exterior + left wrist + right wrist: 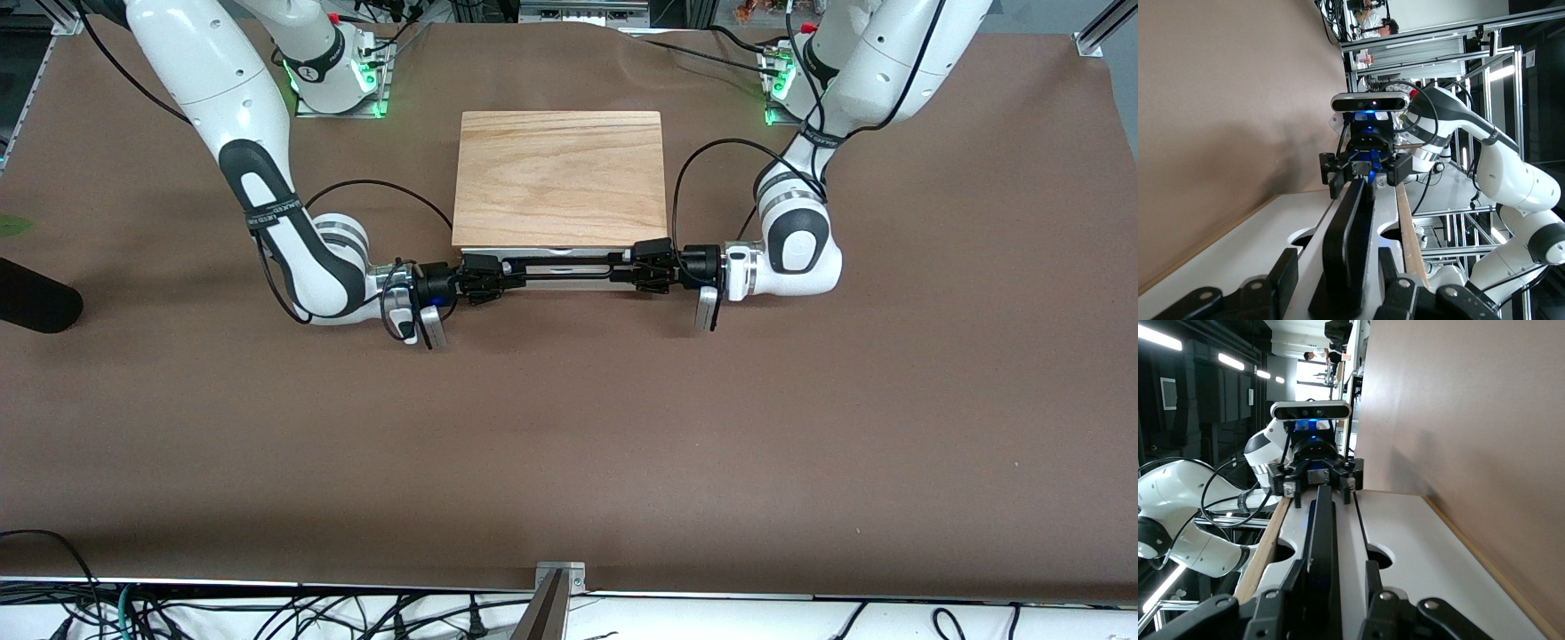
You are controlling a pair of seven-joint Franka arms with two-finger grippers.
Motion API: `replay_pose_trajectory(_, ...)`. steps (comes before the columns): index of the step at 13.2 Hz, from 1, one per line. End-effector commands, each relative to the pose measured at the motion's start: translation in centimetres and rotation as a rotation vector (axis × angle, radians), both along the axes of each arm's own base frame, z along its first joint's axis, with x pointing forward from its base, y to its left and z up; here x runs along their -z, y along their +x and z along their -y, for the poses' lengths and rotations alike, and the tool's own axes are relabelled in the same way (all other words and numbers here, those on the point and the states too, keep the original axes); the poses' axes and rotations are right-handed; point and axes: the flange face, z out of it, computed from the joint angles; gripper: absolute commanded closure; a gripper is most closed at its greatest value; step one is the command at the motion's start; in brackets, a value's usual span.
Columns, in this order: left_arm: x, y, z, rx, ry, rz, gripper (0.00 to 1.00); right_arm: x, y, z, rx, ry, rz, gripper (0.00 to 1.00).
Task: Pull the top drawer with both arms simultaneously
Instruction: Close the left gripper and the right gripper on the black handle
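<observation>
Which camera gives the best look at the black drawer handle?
The left wrist view: the handle runs lengthwise along the white drawer front, from the left gripper to the right gripper. The right wrist view shows it similarly. The front view shows only a thin bar between grippers.

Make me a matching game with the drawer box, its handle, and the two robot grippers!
Things:
1. cabinet top
2. handle
3. left gripper
4. right gripper

Descriptions:
A. long, black, on the top drawer
B. light wood
C. around the handle's end toward the right arm's end of the table
D. around the handle's end toward the left arm's end of the table

Pairs: 1-B, 2-A, 3-D, 4-C
</observation>
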Motion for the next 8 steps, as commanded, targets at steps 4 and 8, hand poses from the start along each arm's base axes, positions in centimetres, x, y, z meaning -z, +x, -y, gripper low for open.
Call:
replay_pose_trajectory(4, 1.5, -2.1, 2.6, -0.024, -0.018, -0.010, 0.65, -1.4, -0.5, -0.1, 0.007, 0.023, 0.029, 1.00)
replay_pose_trajectory(8, 1.7, -2.6, 2.4, -0.021, -0.015, -0.020, 0.82, -1.8, 0.4, -0.2, 0.015, 0.028, 0.042, 1.00)
